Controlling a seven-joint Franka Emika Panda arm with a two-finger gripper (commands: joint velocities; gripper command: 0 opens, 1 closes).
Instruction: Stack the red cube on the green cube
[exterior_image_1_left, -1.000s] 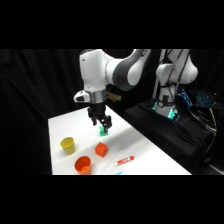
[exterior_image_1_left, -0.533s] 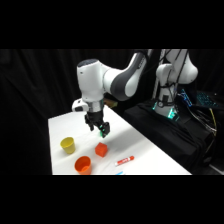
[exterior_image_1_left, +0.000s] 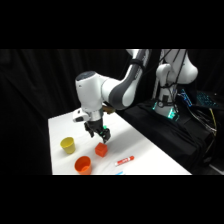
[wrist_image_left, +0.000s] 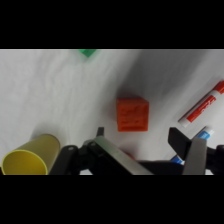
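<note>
From my remote station, starting at the near edge of the white tabletop (exterior_image_1_left: 145, 150), I see a round orange cup (exterior_image_1_left: 83, 164) and, to its right, a red-and-white marker (exterior_image_1_left: 124, 160) lying flat. A little further back lies the small red-orange cube (exterior_image_1_left: 101, 149), resting on the tabletop with nothing on it. Just above and behind this cube hangs the black two-finger end effector (exterior_image_1_left: 98, 134) of the white arm; it does not touch the cube. In the wrist view the red-orange cube (wrist_image_left: 132, 114) lies between and beyond the two fingers (wrist_image_left: 112, 156), which stand apart and hold nothing. A yellow cup (exterior_image_1_left: 68, 145) stands to the left of the end effector. The small bright green cube (wrist_image_left: 88, 52) shows only at the top edge of the wrist view, well apart from the red-orange cube; in the side view it shows just behind the fingers.
</note>
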